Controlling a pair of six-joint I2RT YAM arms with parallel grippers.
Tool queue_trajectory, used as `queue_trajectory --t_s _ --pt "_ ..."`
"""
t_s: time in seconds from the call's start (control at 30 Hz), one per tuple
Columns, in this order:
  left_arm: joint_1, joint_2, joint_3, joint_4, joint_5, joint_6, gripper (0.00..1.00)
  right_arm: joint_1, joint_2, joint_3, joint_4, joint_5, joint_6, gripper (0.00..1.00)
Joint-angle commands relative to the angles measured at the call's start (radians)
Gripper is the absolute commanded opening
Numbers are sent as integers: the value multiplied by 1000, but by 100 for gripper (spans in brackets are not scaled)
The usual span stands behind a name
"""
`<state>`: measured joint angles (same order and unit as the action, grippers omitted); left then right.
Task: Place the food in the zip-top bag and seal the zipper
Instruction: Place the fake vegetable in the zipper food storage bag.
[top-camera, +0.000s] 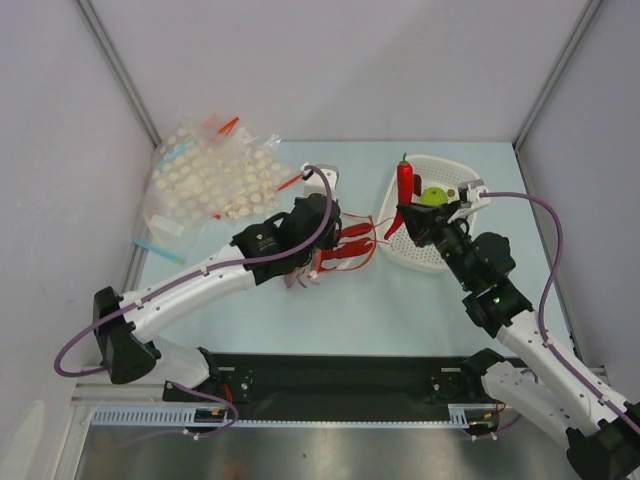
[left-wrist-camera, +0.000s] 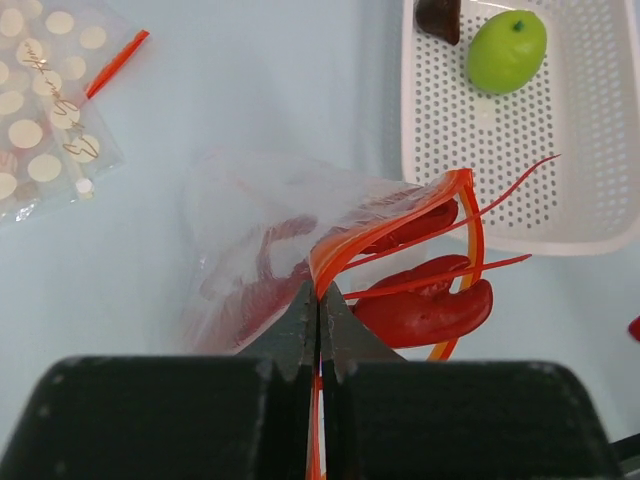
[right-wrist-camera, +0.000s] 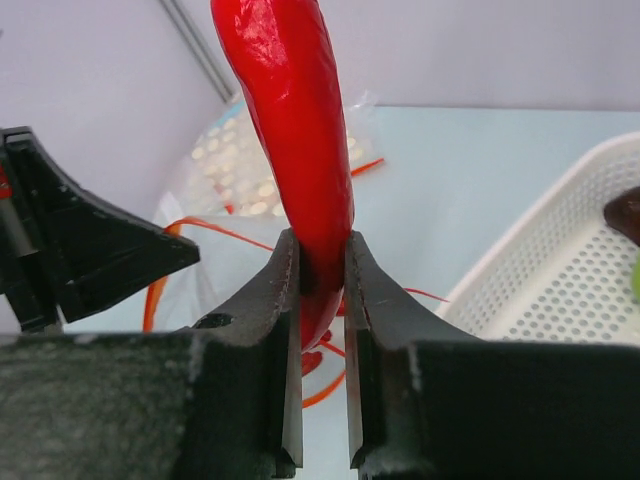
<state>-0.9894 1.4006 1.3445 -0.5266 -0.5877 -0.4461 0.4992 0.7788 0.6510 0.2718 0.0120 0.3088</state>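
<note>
The clear zip-top bag (left-wrist-camera: 250, 215) hangs above the table in the left wrist view. My left gripper (left-wrist-camera: 320, 295) is shut on its red-orange zipper strip (left-wrist-camera: 345, 245) and holds the mouth up. The red lobster (left-wrist-camera: 432, 308) lies partly inside; its body shows through the plastic and its claws stick out of the mouth. In the top view the left gripper (top-camera: 322, 252) is at the bag and the lobster (top-camera: 352, 234). My right gripper (right-wrist-camera: 320, 250) is shut on a glossy red chili pepper (right-wrist-camera: 285, 110), held upright by the basket's left edge (top-camera: 403, 185).
A white perforated basket (top-camera: 440, 265) at the right holds a green fruit (left-wrist-camera: 507, 50) and a dark piece (left-wrist-camera: 440, 18). Dotted bags (top-camera: 215, 180) lie at the back left, with a blue-strip bag (top-camera: 155, 247) near them. Walls close in the table.
</note>
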Motion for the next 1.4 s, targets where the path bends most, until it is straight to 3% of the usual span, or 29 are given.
queue_trajectory --t_s 0.0,0.33,0.63,0.73,0.87,0.93,1.07,1.37 --pt "20 -20 70 28 81 -54 0 71 -1 -4 90 129 -34 0" --pt "49 -2 140 10 190 -141 0 335 105 10 190 514 -97 0" --pt "57 -8 157 34 282 -171 0 525 229 -14 428 678 -298 0" --pt "64 -11 163 27 287 -174 0 538 238 -4 397 651 -303 8" --pt "80 -25 159 27 287 -171 0 541 220 12 340 557 -295 33" --pt "93 -29 151 30 293 -171 0 542 211 12 322 531 -297 39" --pt "110 -49 125 48 296 -171 0 542 197 10 299 481 -306 62" --pt "115 -115 12 141 295 -152 0 539 212 45 241 467 -300 63"
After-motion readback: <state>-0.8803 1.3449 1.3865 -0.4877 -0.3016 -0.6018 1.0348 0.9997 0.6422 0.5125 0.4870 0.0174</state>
